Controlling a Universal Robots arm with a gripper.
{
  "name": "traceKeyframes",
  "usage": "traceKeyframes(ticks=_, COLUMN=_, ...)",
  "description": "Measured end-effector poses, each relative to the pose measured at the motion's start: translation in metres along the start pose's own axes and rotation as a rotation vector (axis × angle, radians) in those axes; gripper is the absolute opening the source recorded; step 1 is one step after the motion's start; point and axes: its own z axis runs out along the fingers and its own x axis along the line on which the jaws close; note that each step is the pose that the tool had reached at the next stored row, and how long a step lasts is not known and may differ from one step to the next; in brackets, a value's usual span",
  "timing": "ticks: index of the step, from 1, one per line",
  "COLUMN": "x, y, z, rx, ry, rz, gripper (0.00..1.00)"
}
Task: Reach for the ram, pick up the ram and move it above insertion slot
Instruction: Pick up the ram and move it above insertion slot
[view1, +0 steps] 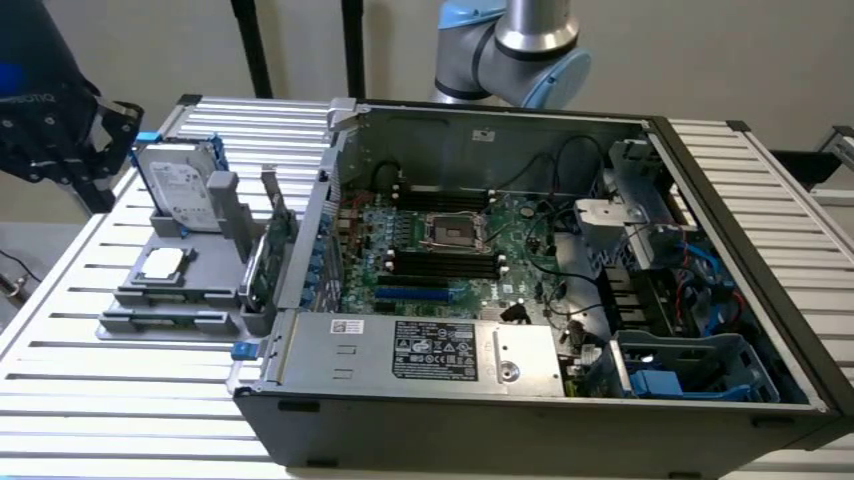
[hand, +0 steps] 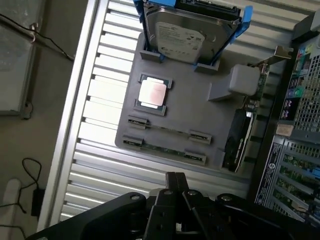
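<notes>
Nearest the lens, black two-finger gripper (hand: 175, 176), fingertips closed together and holding nothing. Hangs above the silver slatted metal table (hand: 100, 100), apart from everything. Just beyond the fingertips, the ram (hand: 162, 149): long thin green circuit-board stick, standing on edge between small clips at the near edge of a grey plastic fixture tray (hand: 200, 110). Long axis seems to run across the line in which the fingers point, not along it. Further out on the same tray, a square silver processor chip (hand: 152, 92), then a silver boxy hard drive (hand: 180, 35) in a blue bracket. Beside the tray, open dark computer case (view1: 694, 400) with black memory slots (view1: 441, 262), well apart from the ram.
</notes>
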Motion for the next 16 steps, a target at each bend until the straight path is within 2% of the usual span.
traceKeyframes(ticks=16, x=0.0000, y=-0.0004, z=0.0096, rx=0.0004, ry=0.0114, rz=-0.291, gripper=0.11)
